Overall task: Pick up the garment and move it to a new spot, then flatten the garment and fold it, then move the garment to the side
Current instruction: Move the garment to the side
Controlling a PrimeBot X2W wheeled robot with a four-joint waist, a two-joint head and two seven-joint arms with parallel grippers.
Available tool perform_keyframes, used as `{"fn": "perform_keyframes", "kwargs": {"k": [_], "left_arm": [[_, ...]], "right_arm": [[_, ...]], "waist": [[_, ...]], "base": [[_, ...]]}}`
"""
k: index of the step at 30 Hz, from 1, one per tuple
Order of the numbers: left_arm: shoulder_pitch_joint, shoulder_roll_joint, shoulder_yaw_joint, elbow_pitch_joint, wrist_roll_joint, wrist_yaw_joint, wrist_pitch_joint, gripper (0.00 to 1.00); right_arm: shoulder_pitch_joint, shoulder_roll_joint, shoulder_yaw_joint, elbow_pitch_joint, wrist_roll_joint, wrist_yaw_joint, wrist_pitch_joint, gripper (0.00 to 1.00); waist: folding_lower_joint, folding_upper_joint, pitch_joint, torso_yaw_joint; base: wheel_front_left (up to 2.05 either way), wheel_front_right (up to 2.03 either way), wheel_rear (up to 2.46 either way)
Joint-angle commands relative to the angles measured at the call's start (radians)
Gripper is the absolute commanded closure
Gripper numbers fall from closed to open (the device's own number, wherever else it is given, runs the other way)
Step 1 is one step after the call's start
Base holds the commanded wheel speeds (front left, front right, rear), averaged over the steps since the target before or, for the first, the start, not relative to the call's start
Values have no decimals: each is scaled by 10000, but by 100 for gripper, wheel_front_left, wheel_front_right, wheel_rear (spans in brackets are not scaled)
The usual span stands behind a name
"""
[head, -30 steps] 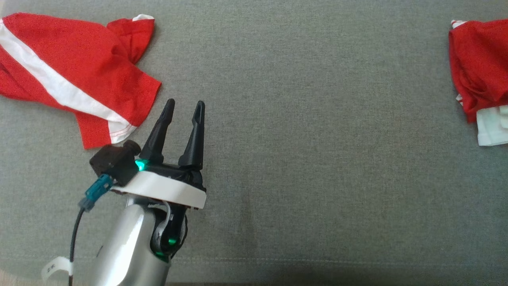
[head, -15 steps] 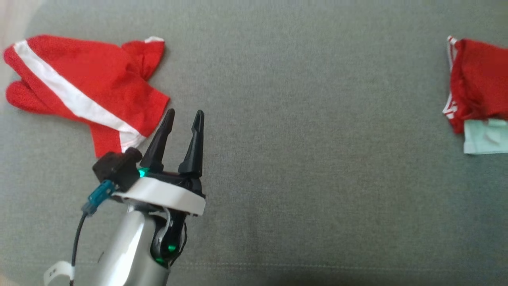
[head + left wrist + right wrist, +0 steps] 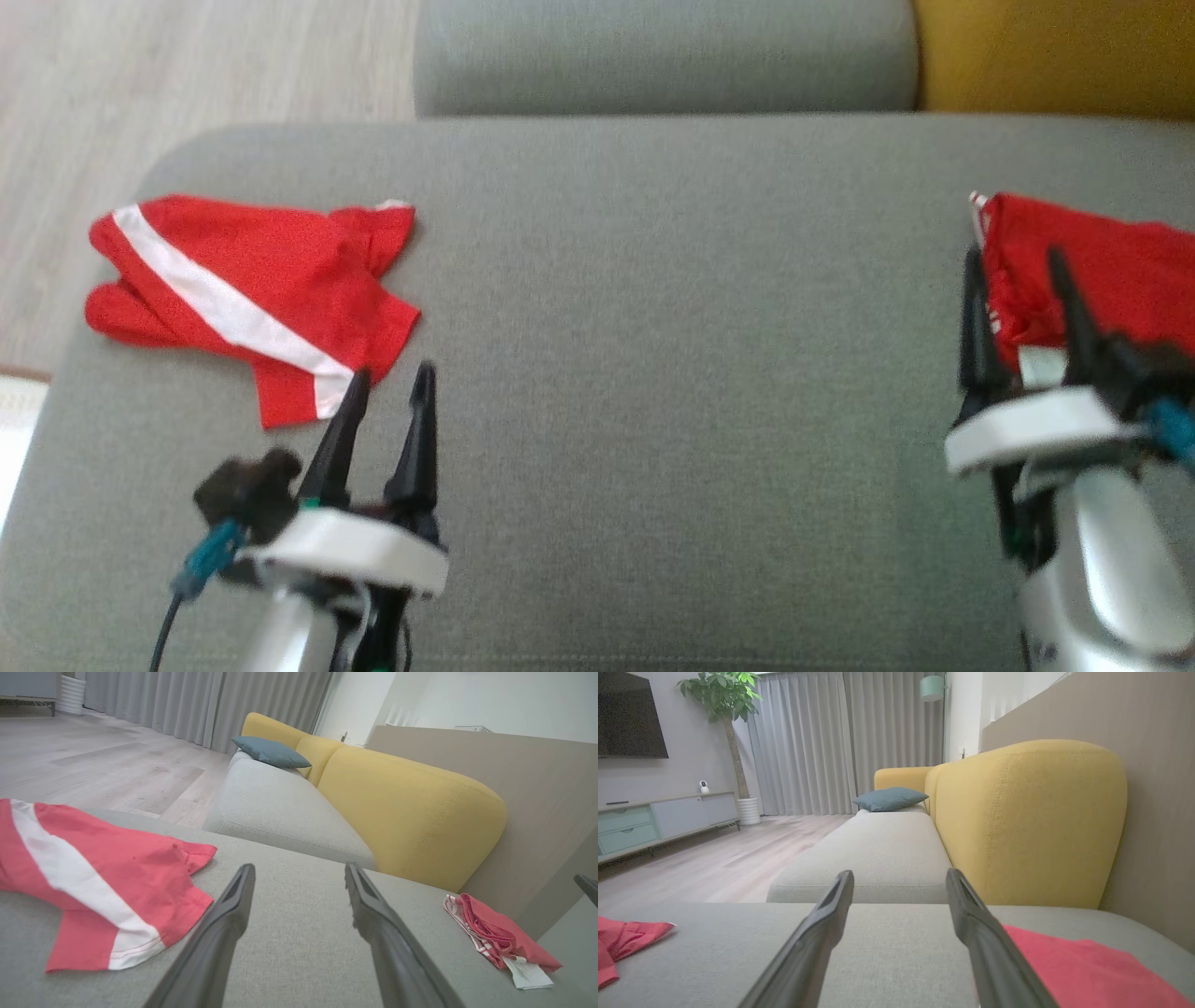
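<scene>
At the far left of the grey sofa seat point(image 3: 672, 327), a red garment point(image 3: 252, 299) with a white stripe lies rumpled and unfolded. Its near corner sits just beside the left end effector point(image 3: 392, 371), whose two dark fingers stand apart with nothing between them. At the far right, the right end effector point(image 3: 1014, 254) is also spread wide and empty. Its fingers stand over the near edge of a folded red bundle point(image 3: 1120, 271) with a white piece showing beneath; whether they touch the cloth cannot be told. Compact and set at the seat's edge, the bundle looks like a garment already folded and put aside. The step in hand therefore appears to be the start of a new round: picking up the red garment at left. That calls for the left end effector to reach forward, close on the near hem and carry the cloth toward the middle of the seat.
</scene>
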Motion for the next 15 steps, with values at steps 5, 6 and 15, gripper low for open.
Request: {"fn": "perform_keyframes", "kwargs": {"k": [5, 6, 15], "left_arm": [[524, 75, 638, -415, 113, -7, -53, 0], [524, 75, 638, -415, 113, -7, -53, 0], [1197, 75, 855, -719, 210, -104, -53, 0]], "right_arm": [[763, 154, 649, -334, 887, -9, -381, 0], [763, 154, 649, -334, 887, -9, -381, 0], [1889, 162, 1153, -827, 1756, -9, -493, 0]], "waist": [[0, -1, -706, -214], [0, -1, -706, -214], [0, -1, -1002, -416]], "base": [[0, 0, 0], [0, 0, 0], [0, 0, 0]]}}
